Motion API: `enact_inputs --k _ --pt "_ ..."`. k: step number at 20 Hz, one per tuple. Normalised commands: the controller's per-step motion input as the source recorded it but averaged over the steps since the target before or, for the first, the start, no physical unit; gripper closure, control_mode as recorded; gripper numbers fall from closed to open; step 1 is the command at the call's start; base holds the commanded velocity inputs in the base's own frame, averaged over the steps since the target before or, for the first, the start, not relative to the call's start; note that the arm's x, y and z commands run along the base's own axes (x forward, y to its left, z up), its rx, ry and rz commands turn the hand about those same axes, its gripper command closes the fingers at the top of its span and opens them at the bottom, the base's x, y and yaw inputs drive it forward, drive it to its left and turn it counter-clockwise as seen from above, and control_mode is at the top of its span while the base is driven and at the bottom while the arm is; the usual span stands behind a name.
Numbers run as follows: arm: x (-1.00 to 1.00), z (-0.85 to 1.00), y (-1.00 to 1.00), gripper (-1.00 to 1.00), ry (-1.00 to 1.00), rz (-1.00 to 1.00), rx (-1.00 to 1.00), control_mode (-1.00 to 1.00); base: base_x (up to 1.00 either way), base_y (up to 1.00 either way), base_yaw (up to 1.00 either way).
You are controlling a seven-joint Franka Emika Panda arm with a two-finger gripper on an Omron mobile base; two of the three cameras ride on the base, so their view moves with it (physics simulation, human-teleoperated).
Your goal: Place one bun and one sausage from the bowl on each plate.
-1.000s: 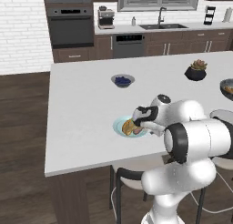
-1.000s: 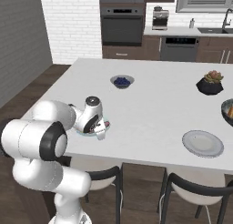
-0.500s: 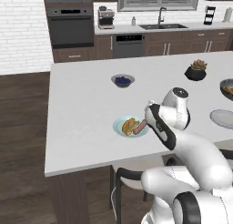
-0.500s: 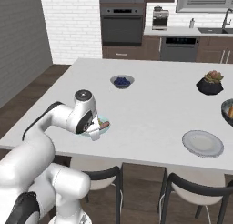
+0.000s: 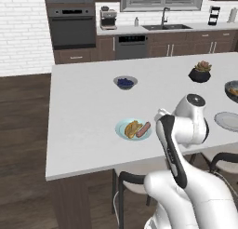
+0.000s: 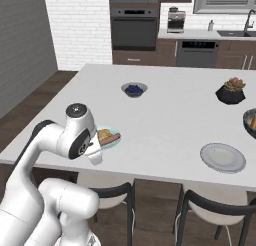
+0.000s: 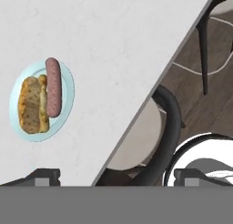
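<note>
Teal plate (image 5: 122, 130) near the front edge of the tabletop (image 5: 83, 111) now carries one bun (image 5: 131, 128) and one sausage (image 5: 143, 128), lying side by side and touching. Half a second ago the arm was stretched over that plate; it has since pulled back toward the tabletop's near edge, leaving the food uncovered. I judge the first plate finished.

In the hand view the fingers (image 7: 117, 175) stand wide apart, their tips at the far left and right of the bottom edge, holding and touching nothing. The served plate sits at about 10 o'clock from them, well apart, and they hang over the tabletop's edge above a stool (image 7: 136, 141).

What remains lies to the right: the grey plate (image 6: 223, 157) sits bare near the front edge, and the dark bowl (image 6: 249, 122) is at roughly 1 o'clock from it, cut by the picture edge. Its contents are too small to make out.
</note>
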Motion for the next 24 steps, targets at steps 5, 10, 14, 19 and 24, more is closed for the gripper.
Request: enact_inputs --k 5,10,14,19,24 --pt "-0.02 -0.01 -0.01 -1.0 0.0 0.12 -0.01 -1.0 0.0 0.0 0.0" --pt "-0.06 -0.02 0.1 -1.0 0.03 0.06 -0.03 -1.0 0.0 0.0 0.0" --pt "-0.02 0.0 0.02 -1.0 0.0 0.0 -0.02 -1.0 0.0 0.0 0.0" --pt "-0.11 0.0 -0.08 -1.0 -0.01 -0.01 0.0 1.0 -0.28 -0.48 -0.04" --pt "0.0 0.0 0.0 -1.0 0.0 0.0 0.0 1.0 -0.27 -1.0 -0.03"
